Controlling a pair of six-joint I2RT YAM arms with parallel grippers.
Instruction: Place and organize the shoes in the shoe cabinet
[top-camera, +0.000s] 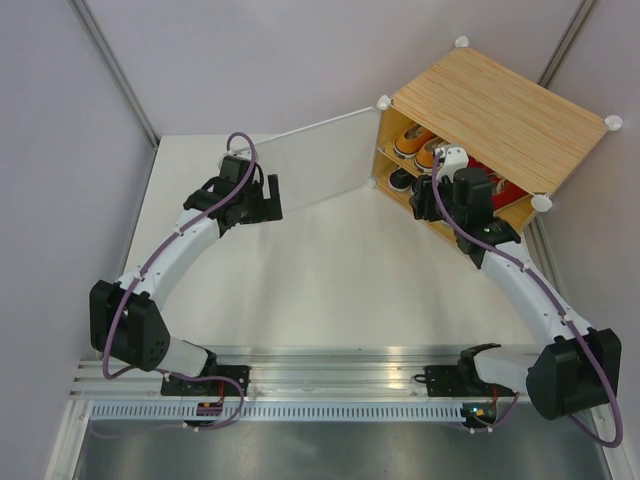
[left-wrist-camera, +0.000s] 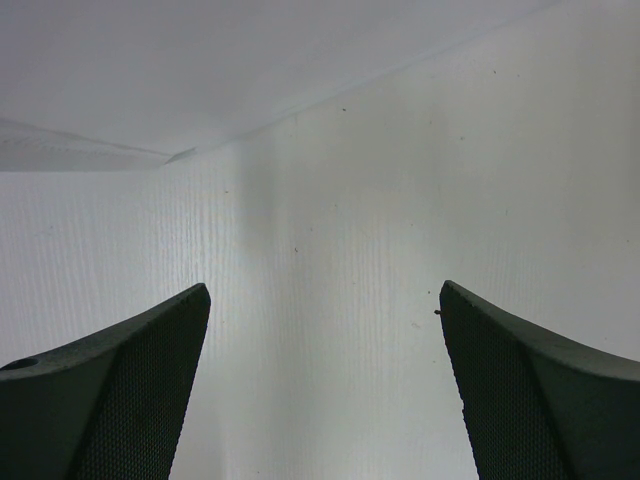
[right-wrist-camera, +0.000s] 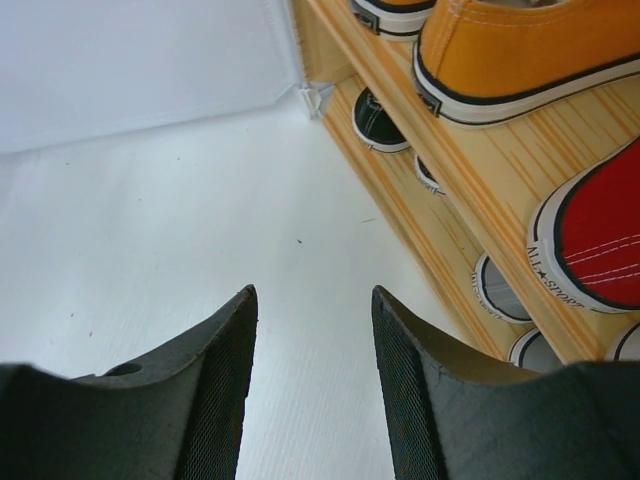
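The shoe cabinet (top-camera: 500, 115) stands at the back right with its frosted door (top-camera: 320, 160) swung open to the left. On its upper shelf sit orange shoes (right-wrist-camera: 530, 60) and red shoes (right-wrist-camera: 600, 240). Black (right-wrist-camera: 378, 122) and grey (right-wrist-camera: 500, 290) shoes sit on the lower level. My right gripper (right-wrist-camera: 315, 300) hovers over the table just in front of the cabinet's open side (top-camera: 442, 188), jaws apart with nothing between them. Over on the left, my other gripper (left-wrist-camera: 325, 295) is wide open and empty, near the door's free end (top-camera: 265, 197).
The white table (top-camera: 330, 290) spreads between the arms. Grey walls close in on both sides. A metal rail (top-camera: 330, 385) with the arm bases runs along the near edge.
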